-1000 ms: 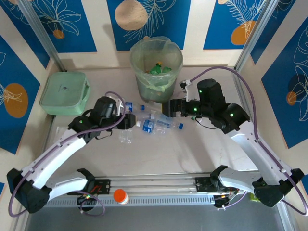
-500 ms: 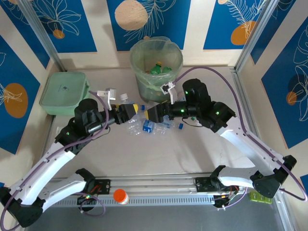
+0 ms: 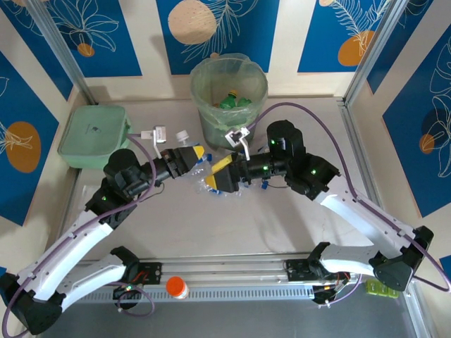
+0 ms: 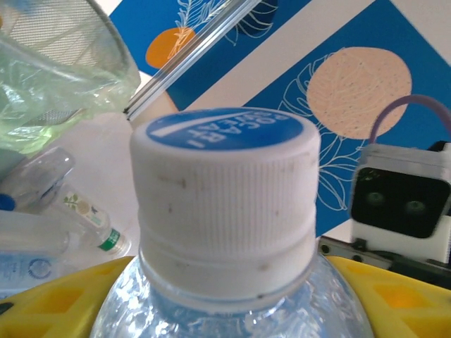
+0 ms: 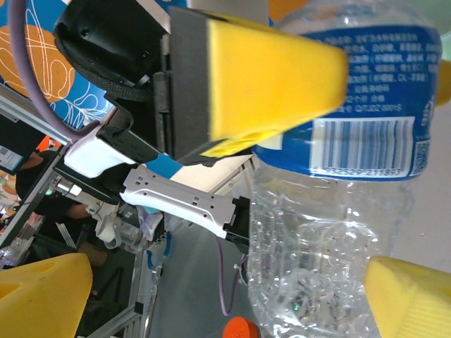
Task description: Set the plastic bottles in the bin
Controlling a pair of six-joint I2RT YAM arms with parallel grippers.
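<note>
Left gripper (image 4: 225, 310) pinches 1 bottle (image 4: 225, 176); right gripper (image 5: 229, 296) spread just beside it, near bin (image 3: 211, 120).

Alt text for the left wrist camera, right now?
Close-up of a clear bottle with a white ribbed, blue-topped cap, held between the left gripper's yellow fingers. Behind it at left are the bag-lined bin and more bottles lying down; the right arm's wrist camera is at right.
</note>
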